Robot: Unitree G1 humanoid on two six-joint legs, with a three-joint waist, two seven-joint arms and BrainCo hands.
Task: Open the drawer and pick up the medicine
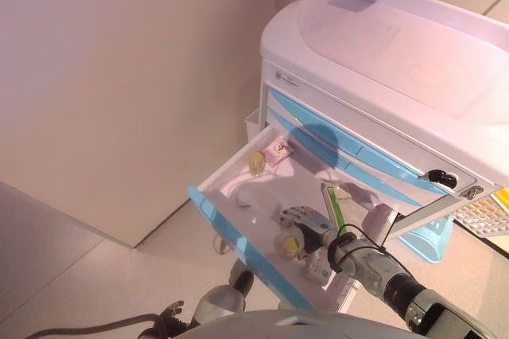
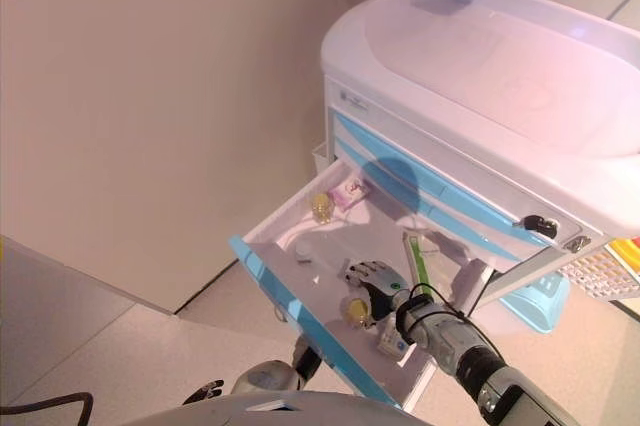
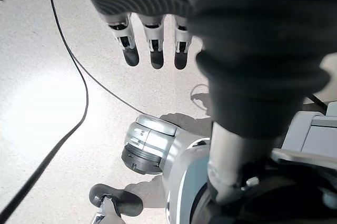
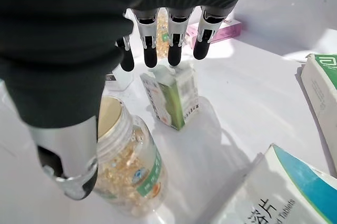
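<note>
The cart's lower drawer (image 1: 231, 235), white with a blue front, stands pulled out. My right hand (image 1: 298, 220) reaches into it, open, its fingers (image 4: 171, 34) straight over a small green-and-white box (image 4: 171, 100). A bottle of yellow capsules (image 4: 131, 176) sits right by the thumb (image 4: 73, 166), which is not closed on it. Farther back in the drawer are a second yellow bottle (image 1: 256, 164) and a pink packet (image 1: 278, 150). A long green-and-white box (image 1: 334, 204) lies to the right of the hand. My left hand (image 3: 152, 40) hangs open over the floor and holds nothing.
The white cart top (image 1: 382, 44) overhangs the closed blue-striped drawers above. A key sits in the lock (image 1: 437, 177). A white box (image 4: 274, 192) lies at the drawer's near right corner. A blue basket (image 1: 433, 239) hangs on the cart's right. A pale wall (image 1: 119, 76) stands to the left.
</note>
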